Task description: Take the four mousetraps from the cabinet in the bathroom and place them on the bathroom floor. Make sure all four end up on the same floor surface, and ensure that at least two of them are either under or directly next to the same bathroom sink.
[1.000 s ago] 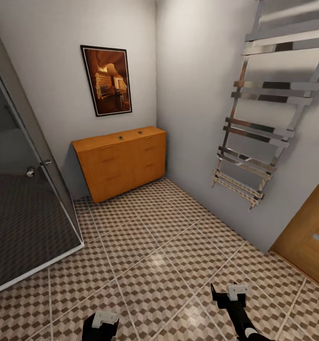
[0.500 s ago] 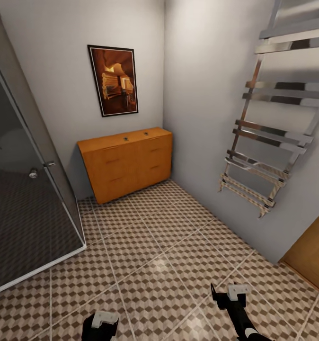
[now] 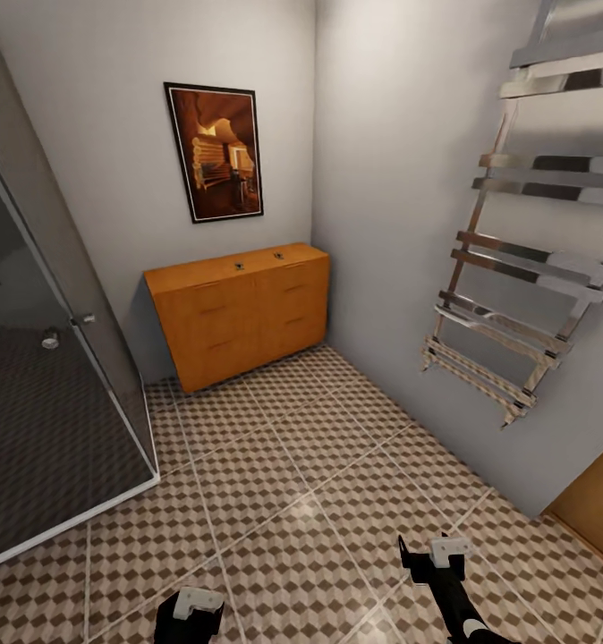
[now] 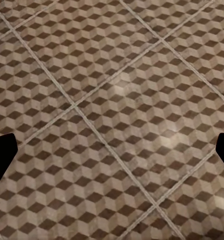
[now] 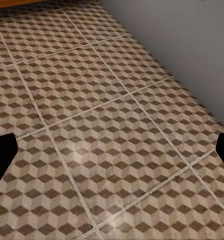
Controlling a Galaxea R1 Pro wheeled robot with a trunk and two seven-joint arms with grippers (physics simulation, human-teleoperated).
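Observation:
The orange-brown cabinet (image 3: 239,309) stands against the far wall in the corner, all its drawers closed. Two small flat things that look like mousetraps (image 3: 239,266) (image 3: 278,256) lie on its top, too small to make out further. The tiled bathroom floor (image 3: 293,465) stretches from me to the cabinet. My left gripper (image 3: 192,613) and right gripper (image 3: 434,562) hang low over the near floor, far from the cabinet. In each wrist view, the left gripper (image 4: 112,157) and the right gripper (image 5: 112,155) are open, dark fingertips (image 4: 2,160) (image 5: 1,155) wide apart over bare tiles. The sink is out of view.
A dark glass shower enclosure (image 3: 51,402) fills the left side. A chrome towel rail (image 3: 516,268) juts from the right wall, and a wooden door (image 3: 597,514) sits at the lower right. A framed picture (image 3: 214,152) hangs above the cabinet.
The whole view has shifted: the camera moved, so the cabinet sits a little more to the right and the door slides toward the right edge. Both grippers keep their pose.

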